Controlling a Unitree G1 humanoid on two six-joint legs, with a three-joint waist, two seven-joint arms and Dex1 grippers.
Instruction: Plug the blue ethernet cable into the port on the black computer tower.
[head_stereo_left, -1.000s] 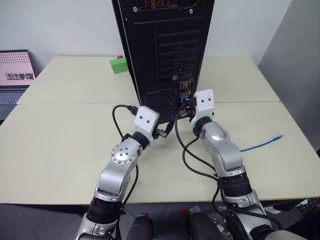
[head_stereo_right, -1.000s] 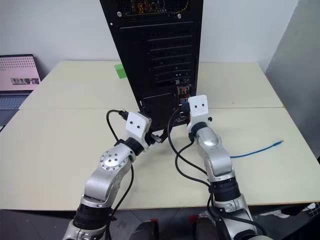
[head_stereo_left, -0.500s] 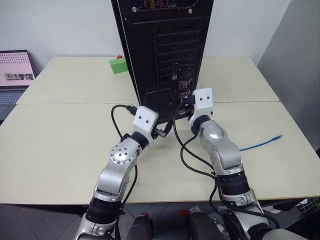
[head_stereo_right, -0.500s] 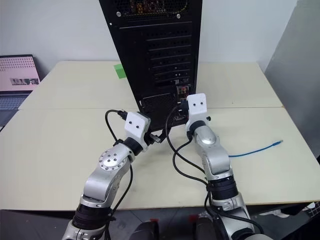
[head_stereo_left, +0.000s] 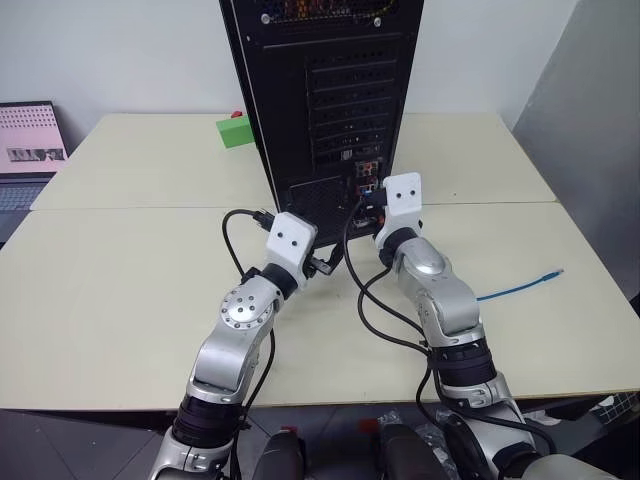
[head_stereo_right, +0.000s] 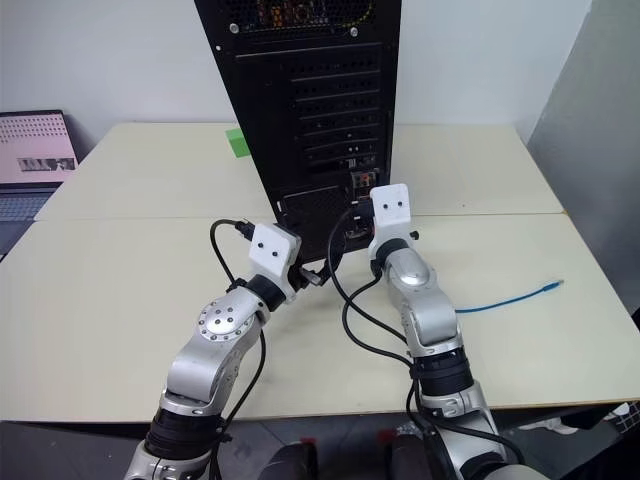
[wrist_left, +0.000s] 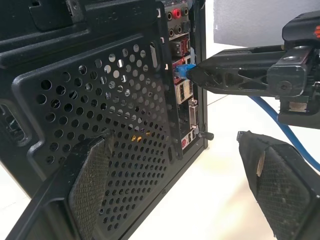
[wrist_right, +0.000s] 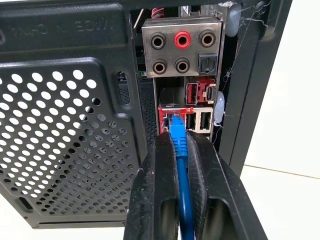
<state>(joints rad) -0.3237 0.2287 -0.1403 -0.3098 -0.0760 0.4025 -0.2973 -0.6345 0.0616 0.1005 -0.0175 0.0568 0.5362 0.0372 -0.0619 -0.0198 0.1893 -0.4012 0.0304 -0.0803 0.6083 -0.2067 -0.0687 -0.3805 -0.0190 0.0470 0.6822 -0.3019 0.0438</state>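
The tall black metal computer tower (head_stereo_left: 330, 100) stands upright on the pale cream table (head_stereo_left: 120, 290), its rear face toward the arms; the right gripper (wrist_right: 180, 150) is clenched on the thin blue ethernet cable (wrist_right: 179, 145), whose plug tip sits at the small red-framed port (wrist_right: 172, 114) beneath the round audio jacks (wrist_right: 182, 50); the cable's far end lies on the table at the right (head_stereo_left: 520, 287); the left gripper (wrist_left: 175, 195) hangs released just beside the perforated vent grille (wrist_left: 110, 140).
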